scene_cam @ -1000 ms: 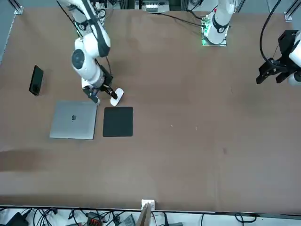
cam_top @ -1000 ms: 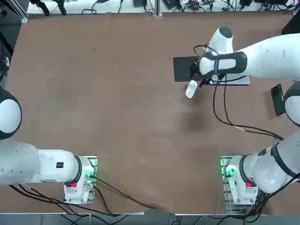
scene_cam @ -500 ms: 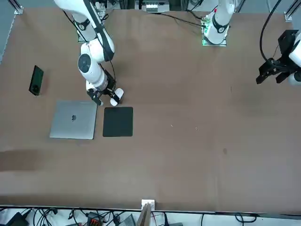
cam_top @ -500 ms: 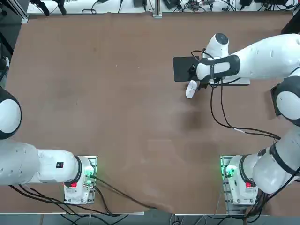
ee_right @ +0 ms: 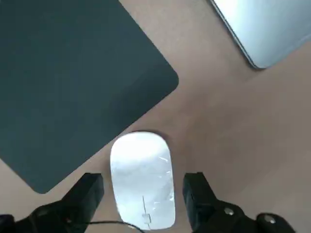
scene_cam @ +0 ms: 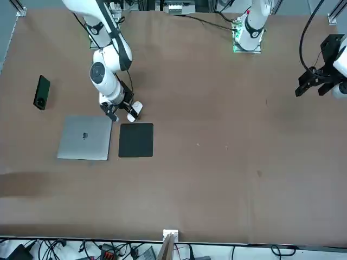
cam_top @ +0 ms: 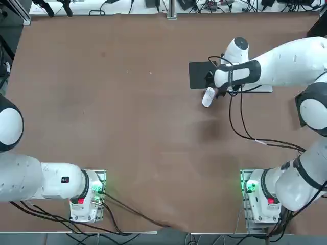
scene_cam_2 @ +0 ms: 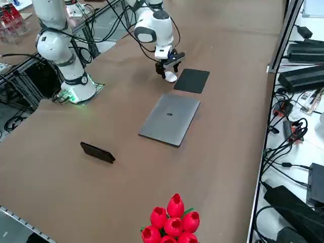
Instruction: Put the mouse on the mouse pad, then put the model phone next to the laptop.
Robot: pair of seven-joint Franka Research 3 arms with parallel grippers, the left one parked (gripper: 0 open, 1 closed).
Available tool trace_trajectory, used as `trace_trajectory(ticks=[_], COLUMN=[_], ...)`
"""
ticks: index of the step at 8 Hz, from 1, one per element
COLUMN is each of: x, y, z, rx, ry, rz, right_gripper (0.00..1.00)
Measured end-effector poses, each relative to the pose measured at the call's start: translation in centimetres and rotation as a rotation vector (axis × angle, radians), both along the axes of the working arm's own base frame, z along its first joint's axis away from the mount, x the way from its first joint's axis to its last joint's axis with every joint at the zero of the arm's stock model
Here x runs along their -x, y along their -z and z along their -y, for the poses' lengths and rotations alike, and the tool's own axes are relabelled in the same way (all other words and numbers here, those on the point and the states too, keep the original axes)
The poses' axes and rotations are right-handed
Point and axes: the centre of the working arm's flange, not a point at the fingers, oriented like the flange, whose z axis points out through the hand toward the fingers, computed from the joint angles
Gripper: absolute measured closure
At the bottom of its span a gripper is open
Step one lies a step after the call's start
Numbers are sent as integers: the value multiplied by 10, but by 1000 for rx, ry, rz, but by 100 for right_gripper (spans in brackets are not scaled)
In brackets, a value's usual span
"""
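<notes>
The white mouse lies on the brown table just off a corner of the black mouse pad, not on it. My right gripper is open and low over the mouse, one finger on each side with small gaps. From across the table, the mouse sits beyond the pad, beside the gripper. The silver laptop lies shut next to the pad. The dark model phone lies apart, out past the laptop. The top view shows the mouse and pad.
A bunch of red tulips stands at the table's right end, past the phone and laptop. Black cables trail from the working arm across the table. Cables and boxes lie beyond the far edge.
Over the last second my right gripper came down over the mouse. In the last half second it has hardly moved. The mouse has stayed put.
</notes>
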Motion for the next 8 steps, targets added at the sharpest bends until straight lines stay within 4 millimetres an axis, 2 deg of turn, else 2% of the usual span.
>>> trace_trajectory(ticks=[4,8], x=[8,11], y=[13,21], z=[-13,-14], rx=[9,15], ry=[7,4], rz=[0,-9], right_gripper=[0,0])
